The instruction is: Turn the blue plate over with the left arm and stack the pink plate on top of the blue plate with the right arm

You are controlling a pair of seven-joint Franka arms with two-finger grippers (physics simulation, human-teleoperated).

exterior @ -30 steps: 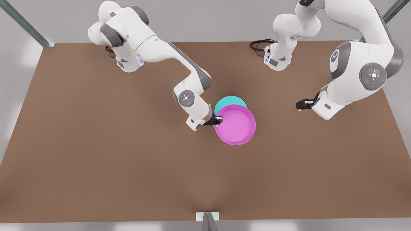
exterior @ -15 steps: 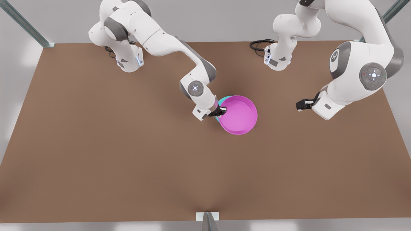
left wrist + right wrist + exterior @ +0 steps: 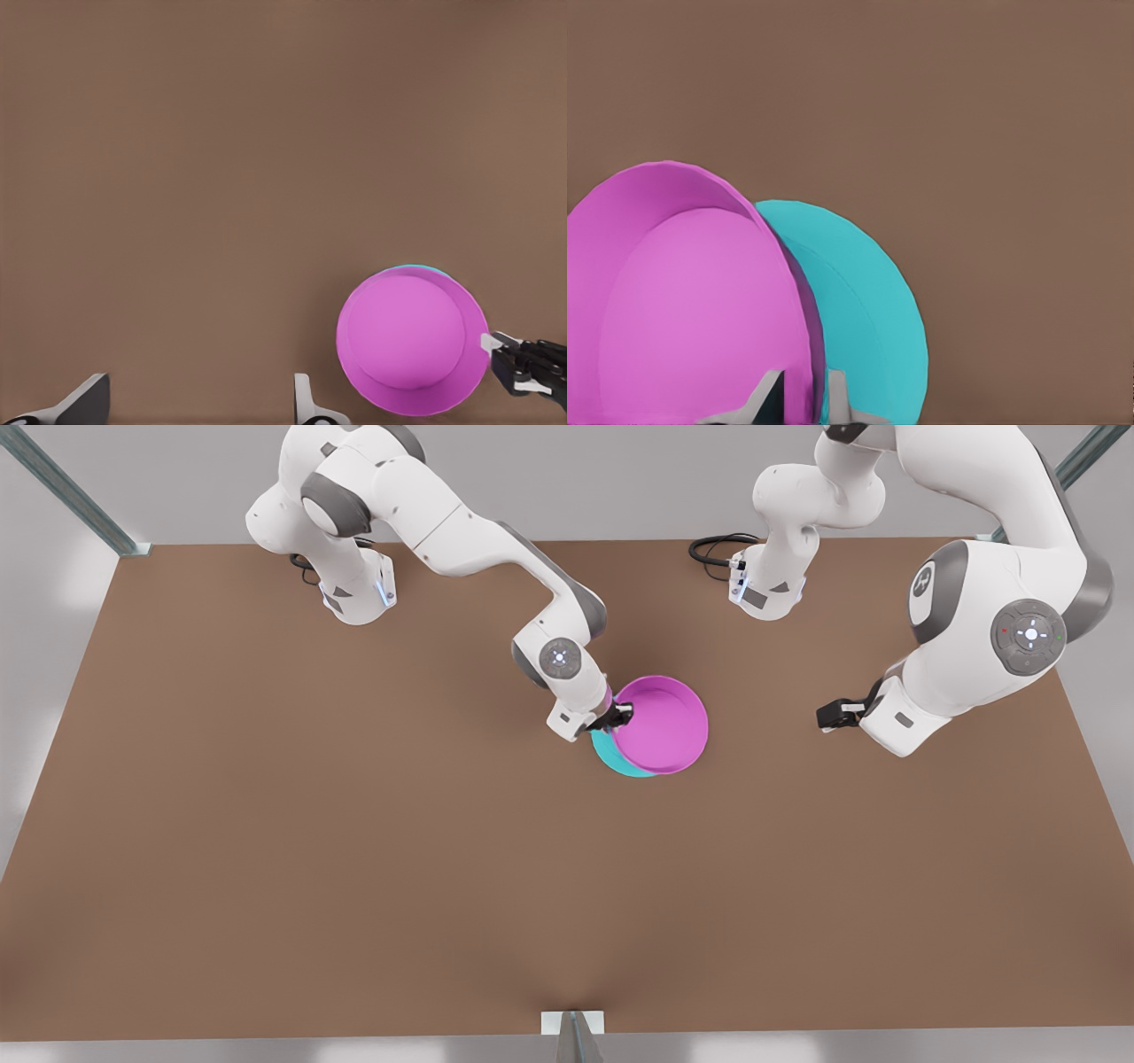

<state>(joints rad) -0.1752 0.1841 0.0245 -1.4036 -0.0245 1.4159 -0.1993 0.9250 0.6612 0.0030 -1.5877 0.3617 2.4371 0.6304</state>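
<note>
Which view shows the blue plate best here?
The right wrist view: the blue plate shows a broad crescent behind the pink plate, whose rim the right tool grips. The front view shows a thin sliver; the left wrist view barely an edge.

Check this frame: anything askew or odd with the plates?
Yes. The round magenta-pink plastic plate sits off-centre over the round turquoise plastic plate, which pokes out as a crescent on the near side. The right pincer is shut on the pink rim, so it isn't released. The left pincer waits open, apart from both.
</note>
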